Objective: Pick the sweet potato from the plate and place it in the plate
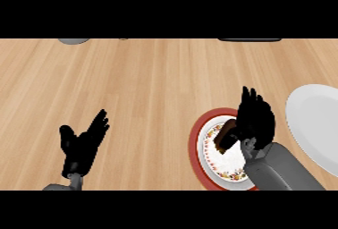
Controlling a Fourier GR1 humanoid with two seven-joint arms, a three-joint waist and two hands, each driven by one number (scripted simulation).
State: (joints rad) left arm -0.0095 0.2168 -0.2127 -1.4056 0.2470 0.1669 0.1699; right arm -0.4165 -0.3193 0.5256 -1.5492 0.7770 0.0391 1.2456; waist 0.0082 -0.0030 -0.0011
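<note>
A dark brown sweet potato (224, 134) lies on a red-rimmed patterned plate (196, 144) at the lower right of the head view. My right hand (256, 118) is over the plate's right half, fingers stretched out and pointing away, covering the sweet potato's right end. The hand is open and nothing is curled round the sweet potato. A plain white plate (317, 120) lies just right of that hand, cut off by the view's edge. My left hand (82, 145) rests open at the lower left, fingers up, far from both plates.
The wooden counter (145, 85) stretches across the view. A grey rounded object (74, 40) shows at the top left edge and a dark flat object (249, 40) at the top right edge.
</note>
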